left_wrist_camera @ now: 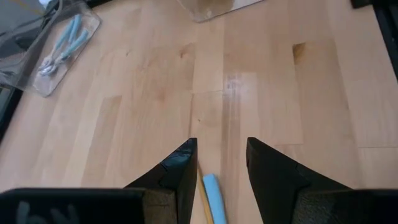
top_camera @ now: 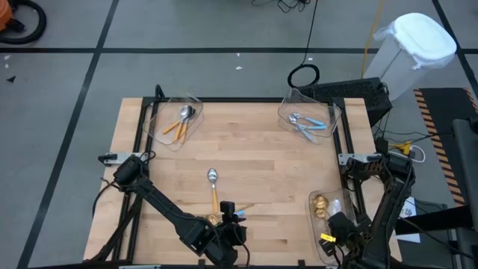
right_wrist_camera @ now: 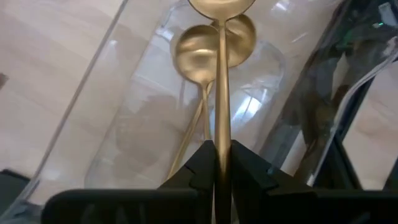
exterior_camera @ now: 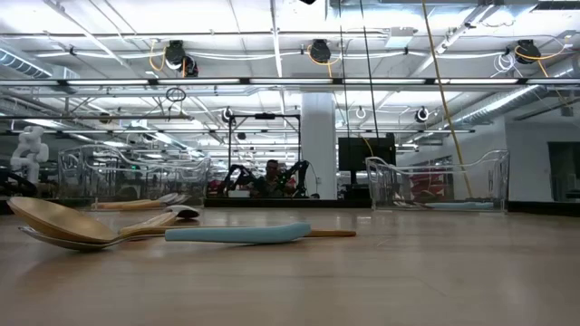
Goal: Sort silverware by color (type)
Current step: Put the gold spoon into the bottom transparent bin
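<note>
A light wood tabletop (top_camera: 254,142) w/ a dark frame is seen. Three clear bins are set on it: far-left bin (top_camera: 173,119) w/ orange-handled spoons (top_camera: 179,125), far-right bin (top_camera: 310,117) w/ blue-handled spoons (top_camera: 306,124), near-right bin (top_camera: 328,209) w/ gold spoons (top_camera: 321,203). Loose on the bare wood, near centre, an orange-handled spoon (top_camera: 213,187) is laid, bowl twd the far side. At the near edge, a blue handle (exterior_camera: 237,234) and a gold spoon (exterior_camera: 68,223) are laid close together.
</note>
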You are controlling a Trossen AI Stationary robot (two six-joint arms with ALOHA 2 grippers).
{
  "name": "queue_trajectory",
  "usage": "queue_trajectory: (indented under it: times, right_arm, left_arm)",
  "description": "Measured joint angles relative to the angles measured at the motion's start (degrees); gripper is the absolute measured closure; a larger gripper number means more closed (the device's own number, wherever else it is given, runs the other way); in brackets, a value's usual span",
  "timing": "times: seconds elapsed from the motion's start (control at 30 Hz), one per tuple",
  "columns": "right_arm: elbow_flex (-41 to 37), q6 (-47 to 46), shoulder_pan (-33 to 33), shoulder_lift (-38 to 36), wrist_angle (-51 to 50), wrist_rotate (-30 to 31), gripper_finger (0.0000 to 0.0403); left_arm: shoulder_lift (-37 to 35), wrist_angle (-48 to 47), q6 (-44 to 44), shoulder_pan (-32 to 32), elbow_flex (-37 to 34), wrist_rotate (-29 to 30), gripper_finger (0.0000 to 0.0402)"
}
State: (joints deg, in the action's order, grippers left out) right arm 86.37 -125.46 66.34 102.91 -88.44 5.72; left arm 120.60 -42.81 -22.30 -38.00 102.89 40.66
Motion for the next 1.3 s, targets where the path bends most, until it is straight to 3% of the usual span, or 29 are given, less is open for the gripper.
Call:
queue_trajectory:
  times: [0.17, 0.47, 0.6, 0.9, 1.07, 1.3]
  right_arm:
    - [0.0, 0.1, -0.3, 0.0, 2.3, -0.1, 0.0360]
    - [0.0, 0.1, -0.3, 0.0, 2.7, -0.2, 0.0292]
    - [0.0, 0.2, 0.1, 0.0, 2.7, 6.5, 0.0274]
    - [0.0, 6.6, 1.3, 0.0, 5.5, 28.1, 0.0271]
    - [0.0, 19.6, 1.3, 0.0, 13.3, 41.1, 0.0271]
    - [0.0, 43.9, 1.2, 0.3, 31.7, 52.3, 0.0271]
  left_arm:
    - [0.0, 0.0, -2.0, -0.1, 0.0, -1.5, 0.0263]
    - [0.0, -0.1, -3.1, -1.5, 0.0, -2.7, 0.0263]
    - [0.0, -1.0, -3.2, -2.6, 0.0, -2.7, 0.0263]
    - [0.0, -5.2, -5.4, -4.3, -2.0, -4.6, 0.0264]
    - [0.0, -5.3, -10.5, -3.6, -6.8, -6.2, 0.0264]
    - [0.1, -5.0, -13.7, -2.5, -10.0, -6.8, 0.0264]
